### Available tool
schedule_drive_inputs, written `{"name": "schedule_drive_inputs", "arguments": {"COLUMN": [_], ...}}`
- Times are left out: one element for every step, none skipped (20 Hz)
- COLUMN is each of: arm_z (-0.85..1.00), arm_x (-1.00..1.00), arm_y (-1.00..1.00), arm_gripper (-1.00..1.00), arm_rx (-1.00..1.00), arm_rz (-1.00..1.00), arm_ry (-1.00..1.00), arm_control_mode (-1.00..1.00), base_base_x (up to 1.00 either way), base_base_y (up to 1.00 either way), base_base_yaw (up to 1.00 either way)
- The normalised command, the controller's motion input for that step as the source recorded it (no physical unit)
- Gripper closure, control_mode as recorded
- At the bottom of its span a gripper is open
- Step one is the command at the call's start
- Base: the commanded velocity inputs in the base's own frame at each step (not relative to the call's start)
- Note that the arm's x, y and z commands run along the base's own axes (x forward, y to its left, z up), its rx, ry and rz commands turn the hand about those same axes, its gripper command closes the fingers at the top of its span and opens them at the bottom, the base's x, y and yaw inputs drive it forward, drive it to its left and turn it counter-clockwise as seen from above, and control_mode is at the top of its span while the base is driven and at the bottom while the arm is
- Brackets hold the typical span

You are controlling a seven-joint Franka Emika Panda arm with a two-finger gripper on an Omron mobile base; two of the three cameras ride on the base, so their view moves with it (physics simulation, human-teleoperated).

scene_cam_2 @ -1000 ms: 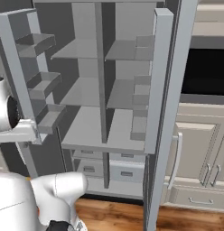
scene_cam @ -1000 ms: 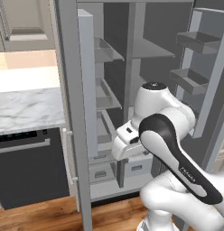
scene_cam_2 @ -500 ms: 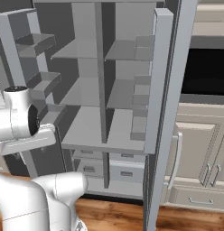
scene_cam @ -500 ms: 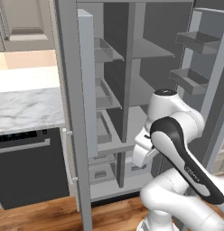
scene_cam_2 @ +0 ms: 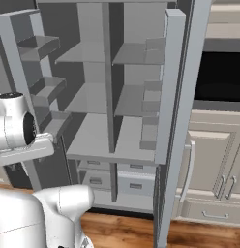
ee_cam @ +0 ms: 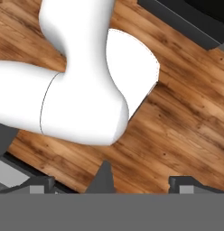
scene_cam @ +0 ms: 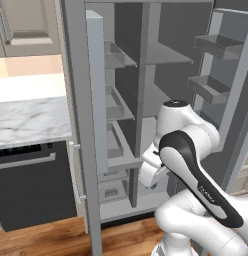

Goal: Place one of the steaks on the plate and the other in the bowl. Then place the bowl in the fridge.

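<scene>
The fridge [scene_cam: 161,55] stands wide open in front of me, its grey shelves [scene_cam_2: 93,135] bare and its drawers low down. My arm is folded in front of it, the white wrist [scene_cam: 152,169] low by the bottom shelf. In the hand view my gripper [ee_cam: 114,184] points down at the wood floor and my own white body; its fingertips [ee_cam: 37,184] stand far apart, open, with nothing between them. The steaks, the plate and the bowl are out of view.
The fridge's left door [scene_cam: 96,100] and its right door with bins [scene_cam: 221,85] stand open on either side of the arm. A marble counter [scene_cam: 26,115] over a black appliance [scene_cam: 31,185] lies left. A black wall oven [scene_cam_2: 221,77] and beige cabinets [scene_cam_2: 214,174] are right.
The arm's elbow swung right and came partly back, and the wrist sank lower in front of the fridge. The jaws stayed open. The fridge and its doors have not moved.
</scene>
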Motion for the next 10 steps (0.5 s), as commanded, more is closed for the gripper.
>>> {"name": "schedule_drive_inputs", "arguments": {"arm_z": [0.0, 0.0, 0.0, 0.0, 0.0, 0.0, 0.0, 0.0, 0.0, 0.0], "arm_x": [0.0, 0.0, 0.0, 0.0, 0.0, 0.0, 0.0, 0.0, 0.0, 0.0], "arm_y": [0.0, 0.0, 0.0, 0.0, 0.0, 0.0, 0.0, 0.0, 0.0, 0.0], "arm_gripper": [-1.0, -1.0, -1.0, -1.0, -1.0, -1.0, -1.0, -1.0, -1.0, -1.0], "arm_rx": [0.0, 0.0, 0.0, 0.0, 0.0, 0.0, 0.0, 0.0, 0.0, 0.0], "arm_rz": [0.0, 0.0, 0.0, 0.0, 0.0, 0.0, 0.0, 0.0, 0.0, 0.0], "arm_ry": [0.0, 0.0, 0.0, 0.0, 0.0, 0.0, 0.0, 0.0, 0.0, 0.0], "arm_control_mode": [1.0, 1.0, 1.0, 1.0, 1.0, 1.0, 1.0, 1.0, 1.0, 1.0], "base_base_x": [-0.54, -0.57, -0.52, -0.42, -0.39, -0.36, -0.29, -0.21, -0.04, -0.02], "base_base_y": [0.37, 0.41, 0.49, 0.58, 0.57, 0.61, 0.68, 0.76, 0.89, 0.75], "base_base_yaw": [0.0, 0.0, 0.0, 0.0, 0.0, 0.0, 0.03, 0.09, 0.21, 0.3]}}
